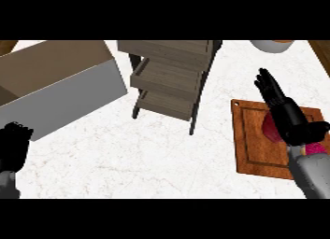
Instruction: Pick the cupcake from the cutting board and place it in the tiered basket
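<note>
A wooden cutting board (254, 140) lies on the counter at the right. The cupcake (270, 127), pink, sits on it and only slivers of it show beside and below my right hand (284, 112). That hand hovers over the cupcake with its fingers straight, pointing away from me, and the thumb out to the right. The tiered basket (171, 77), dark-framed with wooden shelves, stands at the top centre, left of the board. My left hand (7, 149) rests at the lower left edge, fingers up.
A large open box (53, 88) with grey sides stands at the upper left. A white bowl (271, 45) shows partly at the top right edge. White marble counter (126, 158) spreads between the box and the board.
</note>
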### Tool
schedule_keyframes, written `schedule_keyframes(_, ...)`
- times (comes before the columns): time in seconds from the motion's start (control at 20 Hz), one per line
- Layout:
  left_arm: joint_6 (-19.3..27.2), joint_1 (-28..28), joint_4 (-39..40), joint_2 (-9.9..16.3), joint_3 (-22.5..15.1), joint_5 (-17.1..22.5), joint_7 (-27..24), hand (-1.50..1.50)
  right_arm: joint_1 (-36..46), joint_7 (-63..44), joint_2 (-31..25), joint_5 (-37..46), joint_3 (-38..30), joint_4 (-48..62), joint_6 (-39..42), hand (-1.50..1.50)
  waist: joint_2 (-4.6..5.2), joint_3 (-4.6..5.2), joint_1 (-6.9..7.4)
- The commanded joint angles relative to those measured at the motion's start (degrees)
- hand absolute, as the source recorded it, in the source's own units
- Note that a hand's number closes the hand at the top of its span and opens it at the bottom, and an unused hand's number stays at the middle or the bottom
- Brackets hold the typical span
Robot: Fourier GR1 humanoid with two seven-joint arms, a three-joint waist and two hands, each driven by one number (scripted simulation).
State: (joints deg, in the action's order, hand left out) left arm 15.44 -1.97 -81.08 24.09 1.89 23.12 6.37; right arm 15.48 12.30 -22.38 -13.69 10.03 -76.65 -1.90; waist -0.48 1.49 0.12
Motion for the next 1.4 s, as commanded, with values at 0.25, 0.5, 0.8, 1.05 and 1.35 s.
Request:
schedule_keyframes(0.25,-6.5,-0.8,-6.5,3.4,-5.9,-4.4,-1.5,0.00,-1.2,2.6,-0.2,6.9,-10.4,-7.8,-20.7,1.50,-0.36,-1.54,-2.81)
schedule_keyframes(0.5,-6.7,0.4,-5.7,1.2,-6.9,-3.2,-0.9,0.00,-8.2,-7.1,4.8,9.9,-20.8,1.3,-45.2,-1.50,0.01,-1.41,-4.58)
schedule_keyframes(0.8,-7.0,0.0,-7.4,-0.2,-10.1,-5.1,0.8,0.00,-15.8,-21.6,-2.1,27.8,-11.8,-8.0,-54.0,-1.50,0.02,-1.13,-1.62)
schedule_keyframes(1.05,-7.3,-1.0,-7.7,0.3,-10.2,-5.0,1.7,0.00,-20.1,-35.2,-12.2,37.3,-9.0,-3.9,-45.4,-1.50,0.50,-0.56,-1.41)
schedule_keyframes(1.35,-7.4,-1.6,-7.9,0.6,-10.0,-5.5,1.2,0.00,-22.6,-51.3,-17.4,36.1,-0.4,-8.8,-24.5,-1.50,0.87,-0.41,-0.16)
